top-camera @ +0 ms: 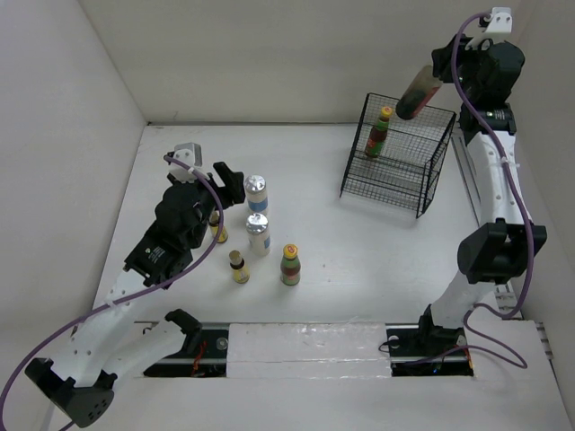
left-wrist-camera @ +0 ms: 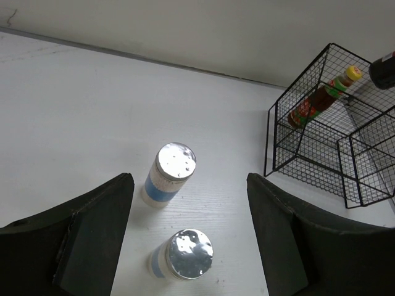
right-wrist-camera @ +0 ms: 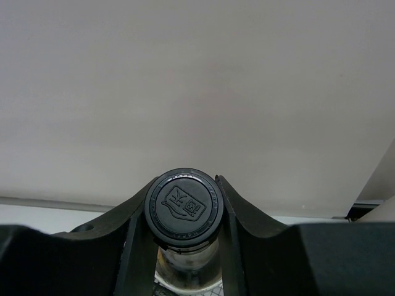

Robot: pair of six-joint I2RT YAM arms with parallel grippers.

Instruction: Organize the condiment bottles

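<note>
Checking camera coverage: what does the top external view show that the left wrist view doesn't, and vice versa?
Only top: a tiny yellow bottle, its twin, a brown bottle on the table, the right claw clamping the dark bottle. Only wrist: the left claw's open inside. Both: two white-blue bottles, the wire basket holding another brown bottle.

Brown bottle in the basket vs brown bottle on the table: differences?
The basket bottle sits inside the wire basket at far right; the table bottle stands on the table near centre. The basket bottle is alone in there; the table bottle has a tiny yellow bottle beside it. Both are brown with red-green labels and yellow caps.
</note>
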